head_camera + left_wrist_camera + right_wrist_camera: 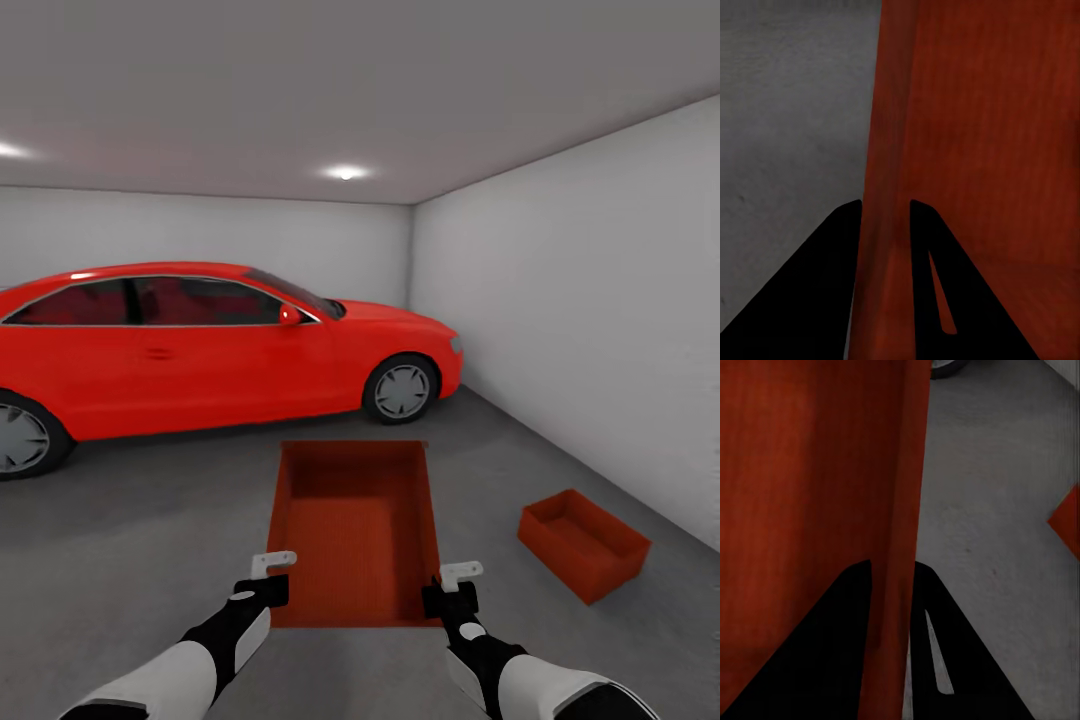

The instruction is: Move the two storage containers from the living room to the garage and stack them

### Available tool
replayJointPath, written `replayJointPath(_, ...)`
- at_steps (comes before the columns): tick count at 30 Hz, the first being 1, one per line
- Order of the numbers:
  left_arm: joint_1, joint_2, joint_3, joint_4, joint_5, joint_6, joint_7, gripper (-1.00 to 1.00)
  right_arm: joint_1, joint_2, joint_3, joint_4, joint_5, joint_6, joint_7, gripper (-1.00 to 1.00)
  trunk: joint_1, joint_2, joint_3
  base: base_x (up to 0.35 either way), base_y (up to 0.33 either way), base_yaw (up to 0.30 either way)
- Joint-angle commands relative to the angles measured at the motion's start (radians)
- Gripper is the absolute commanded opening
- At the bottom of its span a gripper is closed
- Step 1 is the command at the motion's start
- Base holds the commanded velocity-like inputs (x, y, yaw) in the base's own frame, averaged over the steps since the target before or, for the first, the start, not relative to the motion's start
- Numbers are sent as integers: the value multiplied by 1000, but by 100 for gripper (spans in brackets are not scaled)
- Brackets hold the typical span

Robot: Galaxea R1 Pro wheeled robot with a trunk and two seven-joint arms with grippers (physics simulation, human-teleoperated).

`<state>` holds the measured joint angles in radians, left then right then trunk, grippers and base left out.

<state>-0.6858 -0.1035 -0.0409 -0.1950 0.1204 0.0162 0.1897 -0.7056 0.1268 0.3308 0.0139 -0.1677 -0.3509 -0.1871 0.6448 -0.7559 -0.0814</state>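
**One bin carried in both tools, its partner already down by the wall**

You have the carried container (355, 530) held out in front of you, open side up, with a tool on each long wall near the end closest to you. The left tool (272, 566) straddles the left wall: in the left wrist view its two dark fingers (832, 277) sit either side of that orange-red wall (889, 150), closed onto it. The right tool (460, 574) does the same on the opposite wall, its fingers (840, 645) pinching the rim from inside and outside. Gripping both sides this way keeps the bin level and stops it swinging, which one tool alone would likely not manage.

The other container (583, 543) sits upright on the floor (150, 540) to your right, near the white side wall (590, 300), turned at an angle to the bin you hold and well apart from it. It looks like the base of the stack, so your load probably needs turning to match before it goes on top.

You are in the garage: dark grey mottled concrete underfoot, plain pale walls, ceiling spotlights, and the red car (200, 350) parked ahead to the left, well apart from both bins.
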Motion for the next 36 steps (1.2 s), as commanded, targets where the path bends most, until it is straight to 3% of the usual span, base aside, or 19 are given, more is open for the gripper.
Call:
replayJointPath(1,0,11,6,2,7,2,11,-100,-2,1,-21,-2,-9,-23,-3,-100,1,-1,-2,322,0,-252)
replayJointPath(16,0,11,6,2,7,2,11,-100,-2,1,-22,-2,-9,-23,-3,-100,1,-1,-2,322,19,-256)
replayJointPath(36,0,11,7,0,8,2,12,-100,-2,1,-22,-2,-9,-23,-3,-100,1,-1,-2,322,138,-279)
